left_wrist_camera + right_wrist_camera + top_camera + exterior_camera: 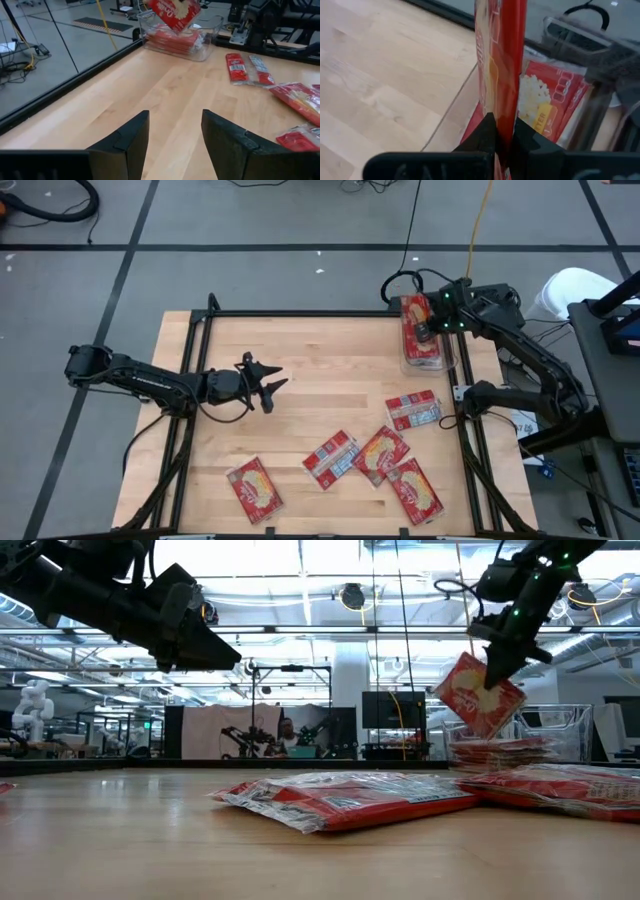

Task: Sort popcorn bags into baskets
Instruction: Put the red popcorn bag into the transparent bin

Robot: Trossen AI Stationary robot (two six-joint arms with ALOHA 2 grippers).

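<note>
Right gripper [504, 131] pinching flat glossy red bag [500, 55] edge-on over clear rectangular tub [424, 352] of stacked bags; left gripper [172, 132] spread, empty, above wood table [330, 390].

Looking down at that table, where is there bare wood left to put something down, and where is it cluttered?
Bare wood runs along the far edge between the left gripper and the clear tub, and across the table's middle. The near right is crowded: five popcorn bags lie loose there, two overlapping. The right gripper holds another bag above the tub, which already contains packets.
</note>
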